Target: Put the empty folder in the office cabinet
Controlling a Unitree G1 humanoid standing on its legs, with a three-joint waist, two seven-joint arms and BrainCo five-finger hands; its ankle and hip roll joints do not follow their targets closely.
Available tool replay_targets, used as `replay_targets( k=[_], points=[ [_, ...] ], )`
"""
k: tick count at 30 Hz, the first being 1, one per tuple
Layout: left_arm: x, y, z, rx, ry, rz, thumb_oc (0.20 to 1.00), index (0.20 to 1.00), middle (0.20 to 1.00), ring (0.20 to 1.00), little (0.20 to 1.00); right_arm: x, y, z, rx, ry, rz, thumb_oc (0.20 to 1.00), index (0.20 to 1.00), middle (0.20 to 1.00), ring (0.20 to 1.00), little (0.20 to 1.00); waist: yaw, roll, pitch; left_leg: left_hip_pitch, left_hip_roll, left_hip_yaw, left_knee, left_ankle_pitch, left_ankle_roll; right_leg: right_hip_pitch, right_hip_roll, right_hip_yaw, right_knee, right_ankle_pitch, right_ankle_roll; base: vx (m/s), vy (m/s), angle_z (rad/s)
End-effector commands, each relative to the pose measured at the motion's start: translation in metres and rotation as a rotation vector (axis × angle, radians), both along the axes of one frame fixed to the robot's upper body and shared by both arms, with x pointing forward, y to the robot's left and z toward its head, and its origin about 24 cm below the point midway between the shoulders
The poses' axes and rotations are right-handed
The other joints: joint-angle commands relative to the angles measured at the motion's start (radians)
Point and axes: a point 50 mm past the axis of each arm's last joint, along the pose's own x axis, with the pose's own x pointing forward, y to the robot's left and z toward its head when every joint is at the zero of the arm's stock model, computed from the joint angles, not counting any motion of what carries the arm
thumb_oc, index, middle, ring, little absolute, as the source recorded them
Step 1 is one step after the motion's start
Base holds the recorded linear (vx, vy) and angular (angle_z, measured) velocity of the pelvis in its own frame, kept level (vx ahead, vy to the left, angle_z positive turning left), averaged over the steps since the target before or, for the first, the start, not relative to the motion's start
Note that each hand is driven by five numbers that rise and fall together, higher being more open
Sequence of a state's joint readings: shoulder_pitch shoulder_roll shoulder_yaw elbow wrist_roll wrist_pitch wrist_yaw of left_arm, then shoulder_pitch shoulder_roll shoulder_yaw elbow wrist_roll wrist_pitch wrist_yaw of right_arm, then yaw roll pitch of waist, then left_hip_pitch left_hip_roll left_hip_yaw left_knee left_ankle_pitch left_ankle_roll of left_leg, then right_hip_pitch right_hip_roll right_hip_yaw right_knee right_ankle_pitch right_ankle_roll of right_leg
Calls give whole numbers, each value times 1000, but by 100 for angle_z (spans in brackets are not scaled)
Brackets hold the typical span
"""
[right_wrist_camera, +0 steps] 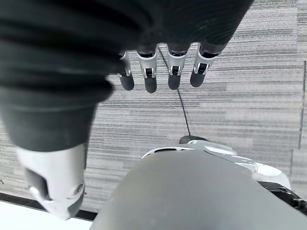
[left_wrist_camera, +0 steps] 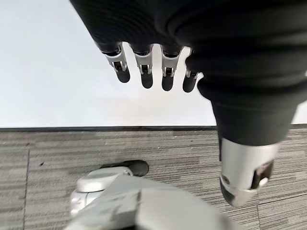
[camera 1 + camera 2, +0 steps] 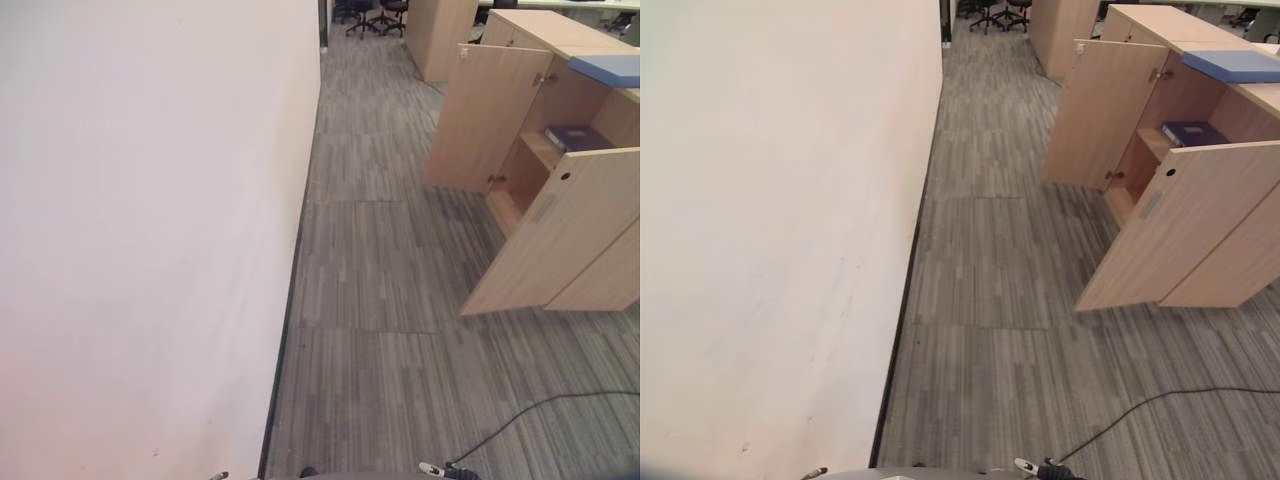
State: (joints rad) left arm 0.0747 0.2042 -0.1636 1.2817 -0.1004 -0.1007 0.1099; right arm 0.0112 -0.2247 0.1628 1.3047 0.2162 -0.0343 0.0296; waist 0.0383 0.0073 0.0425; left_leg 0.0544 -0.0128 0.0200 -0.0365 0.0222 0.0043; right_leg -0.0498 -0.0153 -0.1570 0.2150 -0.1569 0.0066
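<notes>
A light wooden office cabinet (image 3: 520, 40) stands at the right with both doors swung open. On its top lies a flat light-blue folder (image 3: 607, 68). Inside, on a shelf, rests a dark blue folder (image 3: 1192, 132). My left hand (image 2: 145, 67) hangs down by the white wall, fingers relaxed and holding nothing. My right hand (image 1: 151, 72) hangs over the grey carpet, fingers likewise relaxed and empty. Both hands are far from the cabinet.
A white wall (image 3: 150, 230) runs along the left side. The near cabinet door (image 3: 560, 230) and the far door (image 3: 485, 115) jut out into the carpeted corridor (image 3: 380, 300). Another wooden cabinet (image 3: 440, 35) and office chairs (image 3: 375, 15) stand at the far end.
</notes>
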Motion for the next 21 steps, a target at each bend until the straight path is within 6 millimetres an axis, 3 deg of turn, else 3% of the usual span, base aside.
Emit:
replay_targets(
  k=[1, 14, 21],
  points=[
    [9, -4, 0, -17, -33, 26, 1000, 1000, 1000, 1000, 1000, 10, -4, 2, -22, -21, 5, 1000, 1000, 1000, 1000, 1000, -3, -32, 14, 21, -53, 8, -51, -61, -8, 121, -18, -62, -302, 209, 115, 0, 0, 0],
    [8, -5, 0, -12, -36, 14, 1000, 1000, 1000, 1000, 1000, 7, -2, 1, -21, -10, 16, 1000, 1000, 1000, 1000, 1000, 0, -47, 17, 34, -44, 27, -51, -66, -11, 134, -16, -70, -302, 206, 117, -5, -7, -3],
    [10, -8, 0, -17, -21, -59, 1000, 1000, 1000, 1000, 1000, 10, -3, 2, -27, -7, 63, 1000, 1000, 1000, 1000, 1000, 1, -37, 21, 37, -45, 15, -51, -71, -12, 138, -20, -74, -302, 202, 116, 6, 0, 2]
  ],
)
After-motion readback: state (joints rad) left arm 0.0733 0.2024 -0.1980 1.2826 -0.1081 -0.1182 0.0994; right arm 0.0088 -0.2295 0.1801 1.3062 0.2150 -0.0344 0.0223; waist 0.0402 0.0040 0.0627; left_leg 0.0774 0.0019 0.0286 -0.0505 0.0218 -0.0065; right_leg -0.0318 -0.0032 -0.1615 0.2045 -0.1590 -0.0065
